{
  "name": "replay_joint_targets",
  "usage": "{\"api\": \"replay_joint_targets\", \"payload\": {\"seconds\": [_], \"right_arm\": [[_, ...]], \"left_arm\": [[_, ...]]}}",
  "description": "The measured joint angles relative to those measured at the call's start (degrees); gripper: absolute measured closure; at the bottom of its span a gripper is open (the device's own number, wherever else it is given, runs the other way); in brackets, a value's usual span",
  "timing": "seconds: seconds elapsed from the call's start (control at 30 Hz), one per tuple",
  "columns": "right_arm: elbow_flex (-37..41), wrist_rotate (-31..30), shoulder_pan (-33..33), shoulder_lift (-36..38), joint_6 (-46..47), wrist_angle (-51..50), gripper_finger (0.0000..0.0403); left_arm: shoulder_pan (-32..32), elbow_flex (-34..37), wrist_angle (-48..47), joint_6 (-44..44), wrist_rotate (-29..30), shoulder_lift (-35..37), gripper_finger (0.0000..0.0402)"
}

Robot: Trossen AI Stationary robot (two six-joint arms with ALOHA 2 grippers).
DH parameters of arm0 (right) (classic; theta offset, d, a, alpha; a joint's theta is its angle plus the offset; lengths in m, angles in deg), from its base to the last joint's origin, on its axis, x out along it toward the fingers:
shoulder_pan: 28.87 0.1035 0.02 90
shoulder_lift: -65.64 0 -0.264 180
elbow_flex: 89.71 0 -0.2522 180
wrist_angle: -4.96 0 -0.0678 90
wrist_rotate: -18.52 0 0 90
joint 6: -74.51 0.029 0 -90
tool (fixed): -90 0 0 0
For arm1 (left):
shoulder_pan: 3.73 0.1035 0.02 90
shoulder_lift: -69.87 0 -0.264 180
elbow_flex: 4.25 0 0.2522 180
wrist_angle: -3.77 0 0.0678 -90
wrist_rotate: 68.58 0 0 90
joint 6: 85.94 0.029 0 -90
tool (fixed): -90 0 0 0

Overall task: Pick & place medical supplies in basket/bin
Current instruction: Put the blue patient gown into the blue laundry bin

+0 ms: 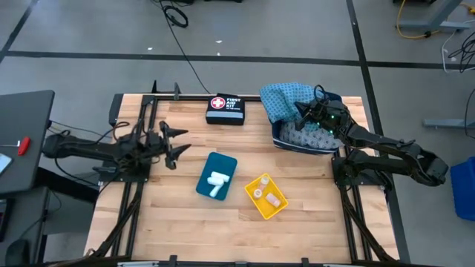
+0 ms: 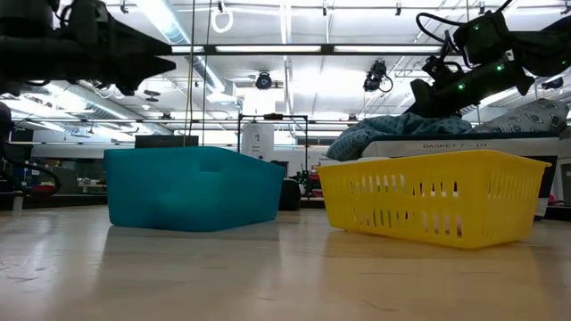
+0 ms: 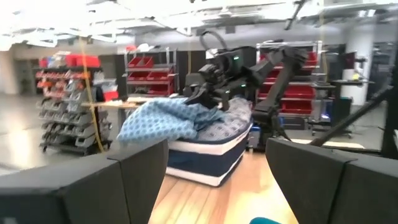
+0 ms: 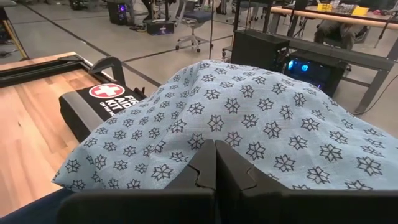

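The table (image 1: pixel 148 222) is made of light wood with a black frame around it. A black first aid pouch (image 1: pixel 225 109) lies near the far edge. Next to it, at the far right corner, sits a dark blue and white basket (image 1: pixel 304 142) with light-blue patterned cloths (image 1: pixel 286 98) heaped in it. In the middle are two small bins close together: a teal bin (image 1: pixel 216 175) holding white rolls (image 1: pixel 217 182), and a yellow bin (image 1: pixel 266 196) holding tiny vials (image 1: pixel 264 191).

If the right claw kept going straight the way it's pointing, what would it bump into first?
Probably just more of the blue patterned cloth. The right claw looks shut on that cloth, which fills the view straight ahead. Past the cloth lies the black first aid pouch, though it sits off to one side, so depth is uncertain.
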Motion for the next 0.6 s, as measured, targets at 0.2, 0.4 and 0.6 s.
{"api": "replay_joint_targets", "payload": {"seconds": [0.2,0.4,0.6], "right_arm": [[0.0,0.01,0.0,0.0,0.87,0.01,0.0403],[0.0,0.01,0.01,0.0,0.9,0.13,0.0403],[0.0,0.32,0.02,0.02,0.93,1.99,0.0403]], "left_arm": [[-4.43,0.0,-7.28,4.47,0.72,8.64,0.013],[-7.43,-3.76,-26.43,5.07,3.25,21.11,0.013],[-8.75,-6.27,-30.24,4.28,4.61,22.14,0.013]]}}
